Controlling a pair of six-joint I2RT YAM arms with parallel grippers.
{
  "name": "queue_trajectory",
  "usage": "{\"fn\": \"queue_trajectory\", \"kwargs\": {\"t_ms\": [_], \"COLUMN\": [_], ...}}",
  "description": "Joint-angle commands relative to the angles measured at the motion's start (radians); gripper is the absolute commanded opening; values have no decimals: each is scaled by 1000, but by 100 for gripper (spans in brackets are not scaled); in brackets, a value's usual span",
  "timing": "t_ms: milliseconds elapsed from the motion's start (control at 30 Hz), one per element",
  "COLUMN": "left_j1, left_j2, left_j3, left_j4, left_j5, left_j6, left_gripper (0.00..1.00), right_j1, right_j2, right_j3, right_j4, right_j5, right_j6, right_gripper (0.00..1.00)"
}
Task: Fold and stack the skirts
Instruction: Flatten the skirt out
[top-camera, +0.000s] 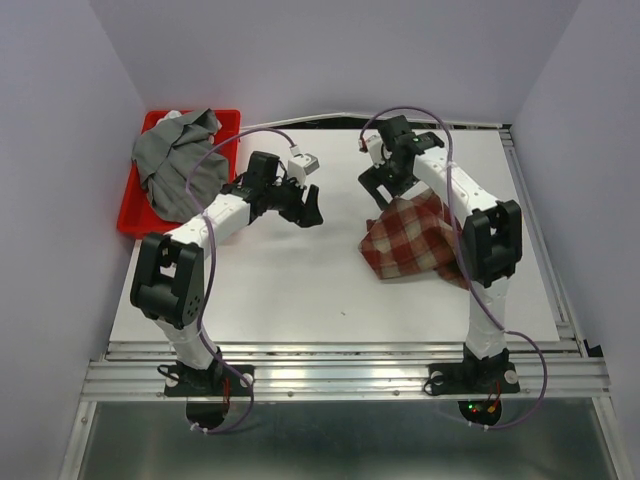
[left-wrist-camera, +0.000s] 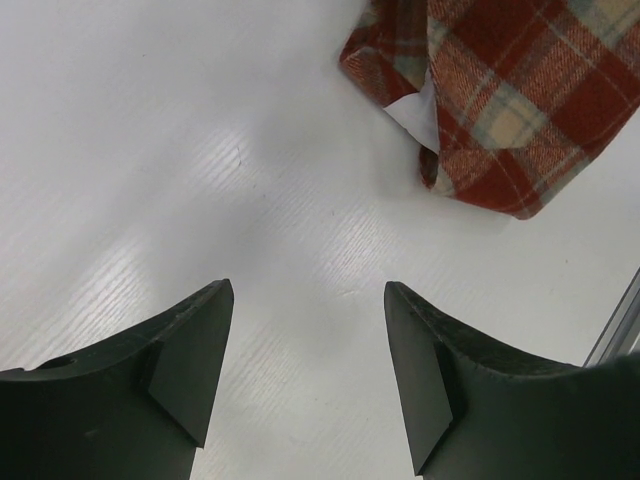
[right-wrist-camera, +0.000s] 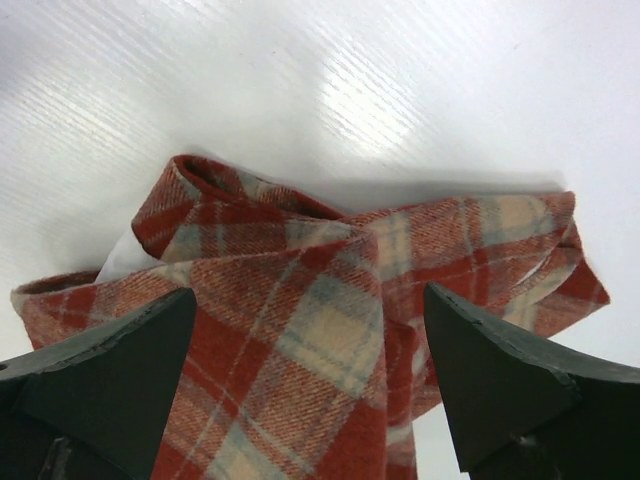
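Worktop (top-camera: 300, 290) bore the plaid skirt (top-camera: 410, 245), bunched, folding seemingly unstarted; the grey skirt (top-camera: 180, 165) lay heaped in the red tray (top-camera: 135, 215), visible only from overhead. The right hand (right-wrist-camera: 310, 300) above the plaid and the left hand (left-wrist-camera: 307, 290) over bare worktop were both spread; grasping the plaid looked next.

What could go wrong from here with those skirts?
The plaid skirt lies bunched under the open right gripper; closing there might pinch several layers and fold it crooked. The grey skirt spills over the red tray's rim, so pulling it out could drag the tray along.
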Motion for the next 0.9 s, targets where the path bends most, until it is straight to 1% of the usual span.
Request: {"fn": "queue_trajectory", "kwargs": {"t_ms": [0,100,133,167,233,267,300,333,433,467,533,567,600,633,700,767,800,867], "left_j1": [2,28,38,47,79,87,100,105,110,110,110,110,110,110,113,116,125,143], "left_j2": [-49,-49,-48,-46,-43,-42,-43,-43,-62,-69,-88,-95,-99,-100,-112,-123,-138,-151], "left_j3": [-3,6,9,11,17,17,17,15,-2,-11,-34,-42,-51,-54,-63,-68,-72,-75], "left_j4": [39,32,27,26,21,18,18,18,30,36,48,53,56,56,58,68,73,82], "left_j5": [-12,-20,-13,-4,22,39,56,56,68,69,69,68,65,62,51,39,21,14], "left_j6": [-7,-9,-15,-19,-35,-41,-50,-53,-58,-59,-64,-64,-67,-70,-73,-84,-91,-113], "left_gripper": [73,73,73,73,73,73,73,73,73,73,73,73,73,72,72,71,70,70], "right_j1": [7,-5,-22,-31,-56,-65,-76,-76,-76,-76,-76,-76,-76,-76,-38,-1,19,81], "right_j2": [15,73,90,108,163,182,192,190,164,156,150,148,151,156,163,148,118,73], "right_j3": [70,102,140,164,208,258,266,267,276,285,352,384,464,510,607,622,618,593], "right_j4": [-82,-185,-215,-279,-341,-395,-395,-395,-395,-395,-395,-387,-380,-374,-320,-257,-178,-75], "right_j5": [-23,-101,-149,-169,-204,-230,-256,-259,-282,-314,-335,-357,-364,-368,-376,-367,-346,-336], "right_j6": [-62,-84,-87,-89,-99,-92,-96,-96,-99,-98,-87,-69,-61,-55,-40,-40,-47,-49], "right_gripper": [100,100,100,100,100,100,98,94,72,54,31,8,1,1,1,1,1,1]}}
